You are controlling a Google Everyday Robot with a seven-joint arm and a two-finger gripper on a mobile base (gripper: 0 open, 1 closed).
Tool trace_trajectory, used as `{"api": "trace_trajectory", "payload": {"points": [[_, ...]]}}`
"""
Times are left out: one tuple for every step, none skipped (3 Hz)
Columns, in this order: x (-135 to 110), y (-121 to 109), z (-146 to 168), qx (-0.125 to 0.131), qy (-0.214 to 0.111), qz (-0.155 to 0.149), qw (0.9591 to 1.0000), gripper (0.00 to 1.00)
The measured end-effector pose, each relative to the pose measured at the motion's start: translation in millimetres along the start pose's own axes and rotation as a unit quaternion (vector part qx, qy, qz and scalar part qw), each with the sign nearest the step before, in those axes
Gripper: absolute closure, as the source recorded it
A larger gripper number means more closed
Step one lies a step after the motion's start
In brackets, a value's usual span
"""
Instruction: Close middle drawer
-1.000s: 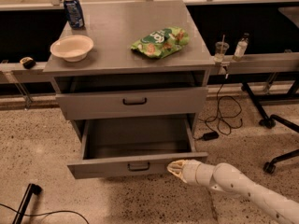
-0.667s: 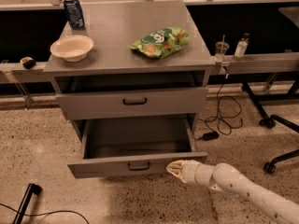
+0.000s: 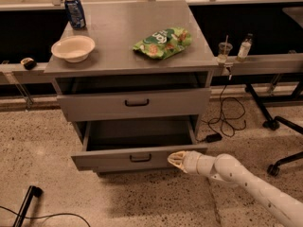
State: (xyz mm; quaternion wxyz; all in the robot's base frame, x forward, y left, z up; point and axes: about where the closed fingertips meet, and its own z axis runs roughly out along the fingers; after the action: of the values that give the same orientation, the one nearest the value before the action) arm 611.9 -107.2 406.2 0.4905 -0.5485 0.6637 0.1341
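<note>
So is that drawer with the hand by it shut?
No, the drawer stands pulled out with its grey inside showing, and the hand is at the right end of its front panel.

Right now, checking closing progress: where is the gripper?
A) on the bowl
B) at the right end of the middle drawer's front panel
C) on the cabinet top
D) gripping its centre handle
B: the gripper is at the front panel of the middle drawer, right of its handle.
</note>
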Motion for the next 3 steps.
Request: {"api": "trace_trajectory", "payload": {"points": [[-4, -27, 12, 0.018, -0.003, -0.009, 0.9998, 1.00], [-6, -50, 27, 0.023, 0.003, -0.012, 0.9997, 1.00], [-4, -65, 47, 0.018, 0.007, -0.007, 0.9998, 1.00]]}}
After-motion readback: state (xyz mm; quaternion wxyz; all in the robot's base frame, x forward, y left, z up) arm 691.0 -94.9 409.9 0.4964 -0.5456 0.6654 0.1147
